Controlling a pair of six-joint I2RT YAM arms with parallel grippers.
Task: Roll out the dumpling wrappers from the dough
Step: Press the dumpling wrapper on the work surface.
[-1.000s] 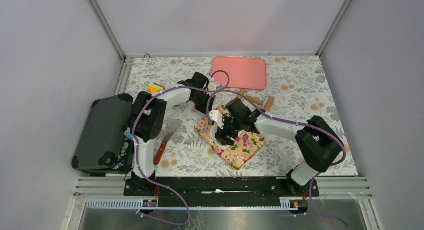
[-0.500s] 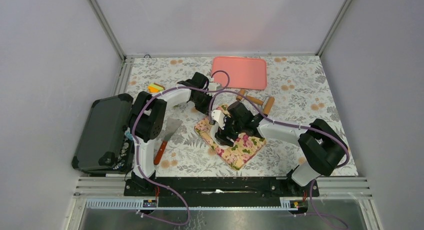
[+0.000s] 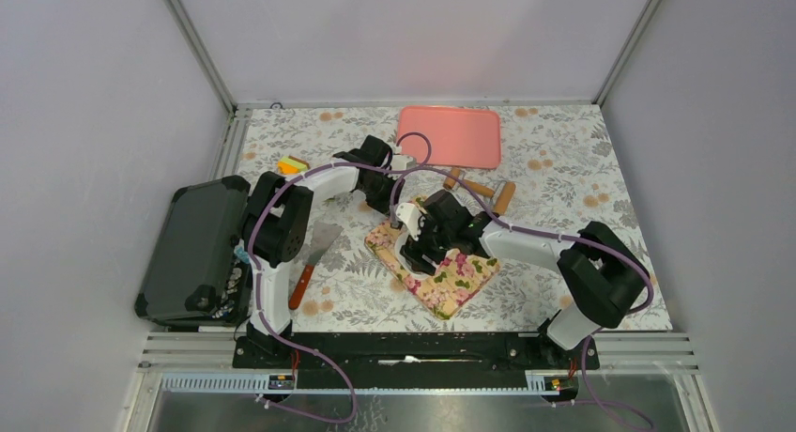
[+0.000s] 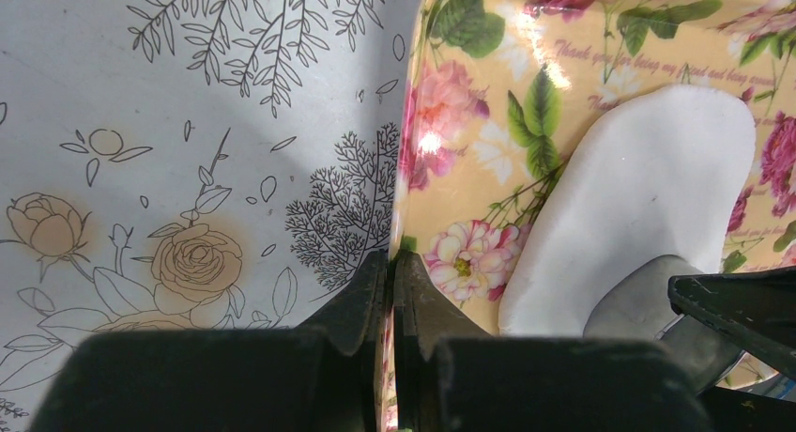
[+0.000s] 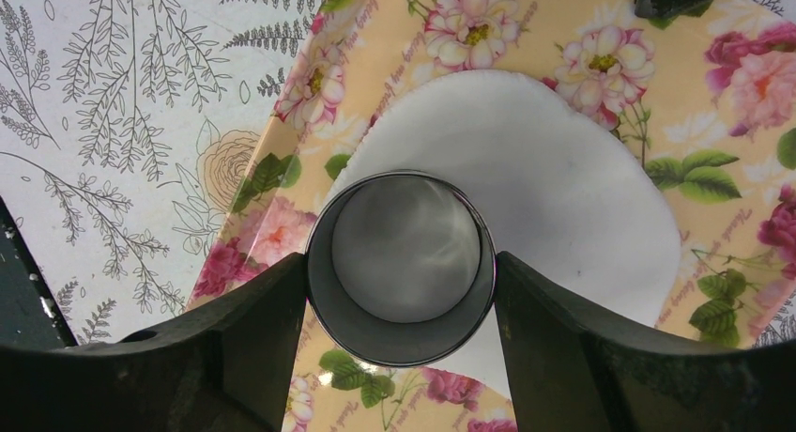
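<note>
R gripper (image 5: 401, 263) grasping metal ring (image 5: 404, 346), pressed onto flat white dough (image 5: 573, 188) lying mid floral tray (image 5: 742, 70), L gripper (image 4: 392, 274) clenched on tray's rim, script (image 4: 615, 54) on tray approx "Thank you for being my…", rest illegible.
</note>
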